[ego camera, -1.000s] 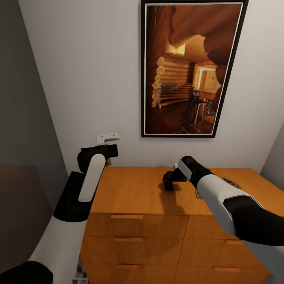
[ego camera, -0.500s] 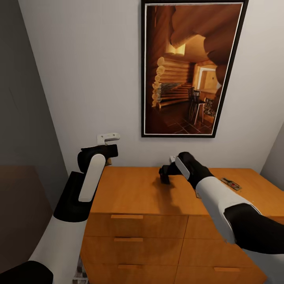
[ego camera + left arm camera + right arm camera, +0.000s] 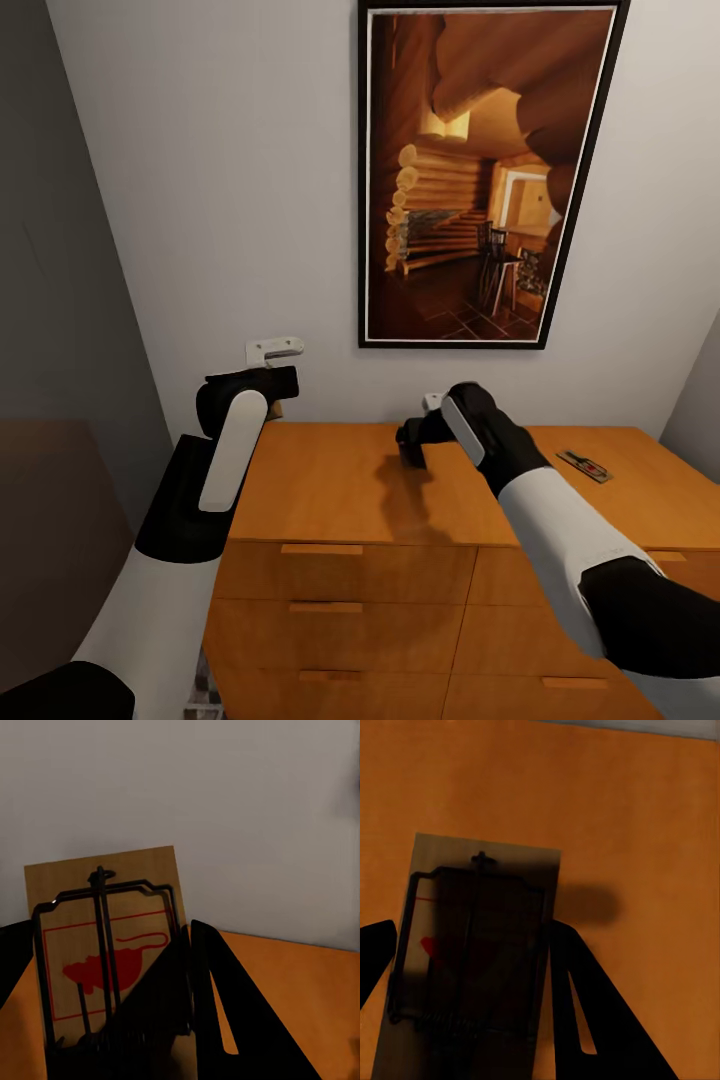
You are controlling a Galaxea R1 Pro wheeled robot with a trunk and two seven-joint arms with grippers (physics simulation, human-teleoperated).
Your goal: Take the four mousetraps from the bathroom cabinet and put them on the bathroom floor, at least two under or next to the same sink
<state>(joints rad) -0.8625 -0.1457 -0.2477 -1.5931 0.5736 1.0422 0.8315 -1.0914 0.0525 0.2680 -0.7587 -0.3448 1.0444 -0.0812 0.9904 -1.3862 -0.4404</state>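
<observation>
One tan mousetrap (image 3: pixel 105 960) with a red mouse print stands upright between the fingers of my left gripper (image 3: pixel 105 926), held against the white wall above the cabinet's left end. In the head view that left gripper (image 3: pixel 280 392) hangs at the cabinet's back left corner. My right gripper (image 3: pixel 410 450) hovers over the middle of the orange-brown cabinet (image 3: pixel 340 490). It is shut on a second mousetrap (image 3: pixel 472 960), which throws a shadow on the wood below. A third mousetrap (image 3: pixel 585 466) lies flat on the cabinet top at the far right.
A dark-framed log-cabin picture (image 3: pixel 480 175) hangs on the white wall behind the cabinet. A grey wall (image 3: pixel 60 300) closes off the left side. Drawer fronts with bar handles (image 3: pixel 322 549) face me below the cabinet top.
My right arm has swung left and slightly toward the wall over the cabinet top, carrying its mousetrap. The left arm has not moved.
</observation>
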